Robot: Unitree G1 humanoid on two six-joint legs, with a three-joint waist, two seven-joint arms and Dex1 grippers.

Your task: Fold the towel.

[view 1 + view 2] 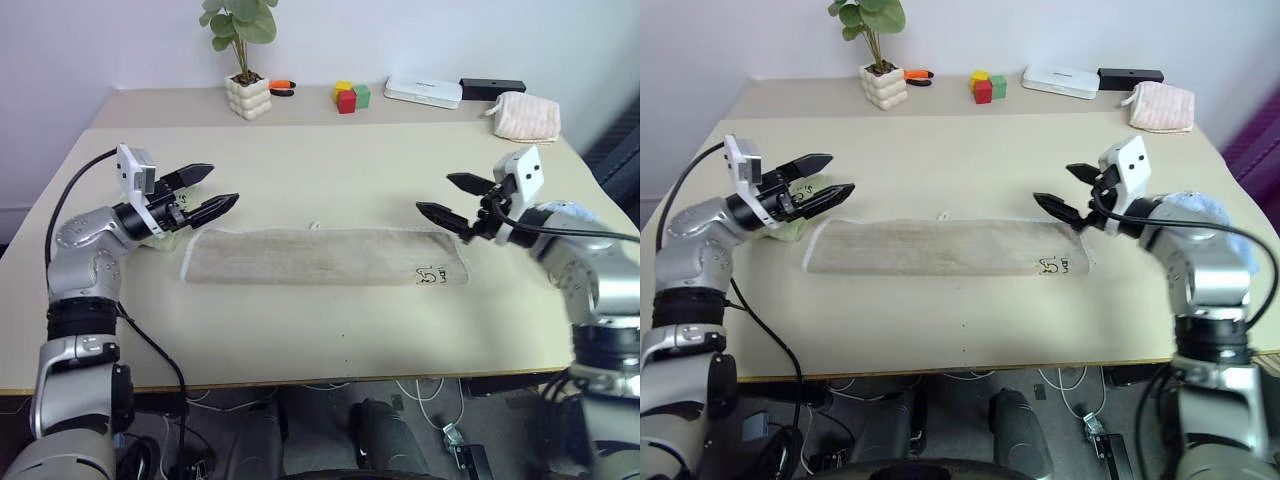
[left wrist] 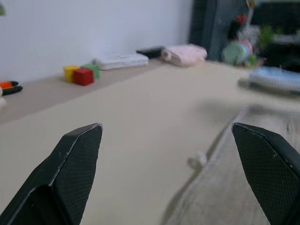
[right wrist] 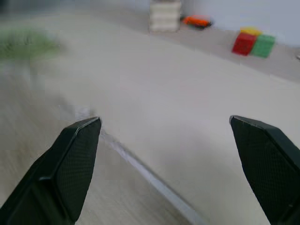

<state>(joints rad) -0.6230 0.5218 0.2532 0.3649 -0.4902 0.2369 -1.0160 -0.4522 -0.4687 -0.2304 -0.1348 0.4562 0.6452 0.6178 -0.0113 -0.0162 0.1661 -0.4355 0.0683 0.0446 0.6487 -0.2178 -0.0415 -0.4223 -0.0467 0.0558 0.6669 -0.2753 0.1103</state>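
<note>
Lying flat along the table [image 1: 300,330], the towel [image 1: 320,257] is stretching between the left gripper [image 1: 208,190] and right gripper [image 1: 448,198], both hovering wide-jawed, holding nothing.

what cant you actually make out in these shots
- Small dark mark on the towel: too small to read in the head views.
- Light-green cloth: mostly hidden behind the left gripper.
- Light-blue towel: largely covered by the right arm; the right gripper stands open.
- Towel's layers: cannot tell how many.
</note>
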